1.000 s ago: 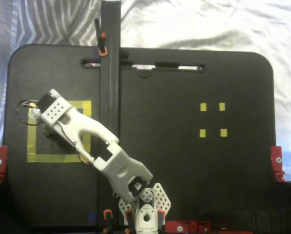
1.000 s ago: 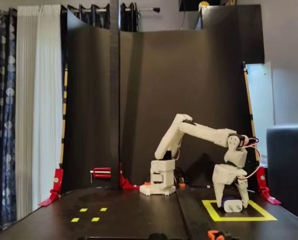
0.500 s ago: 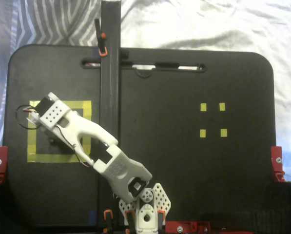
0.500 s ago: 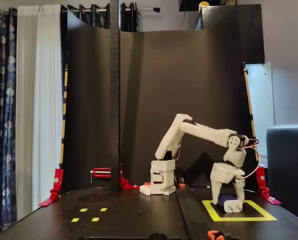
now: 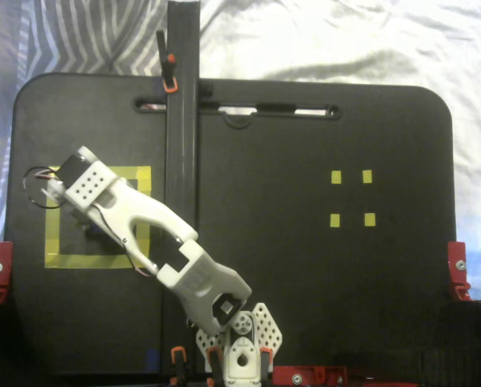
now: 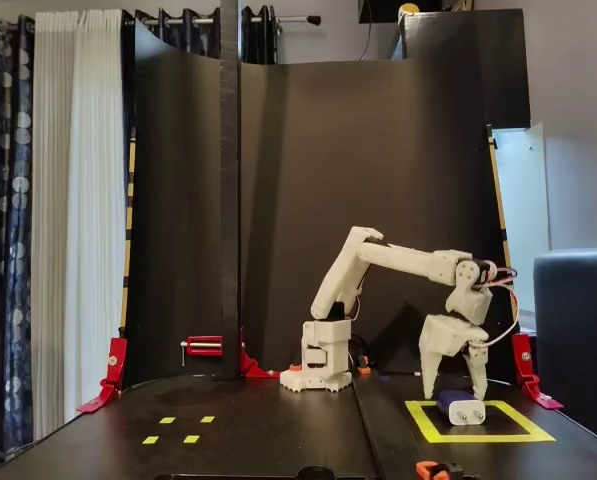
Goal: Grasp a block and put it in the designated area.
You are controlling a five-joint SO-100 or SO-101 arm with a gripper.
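Pincer [image 6: 454, 386] wide apart, empty, just above block [image 6: 462, 407] flat inside designated area [image 6: 498, 437] on worktop [image 6: 278, 430].

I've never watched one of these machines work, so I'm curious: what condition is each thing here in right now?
block: lying flat on the board inside the yellow square, not held.
gripper: open, fingers either side just above the block.
designated area: yellow tape square, holds the block.
four small yellow squares: nothing on them.
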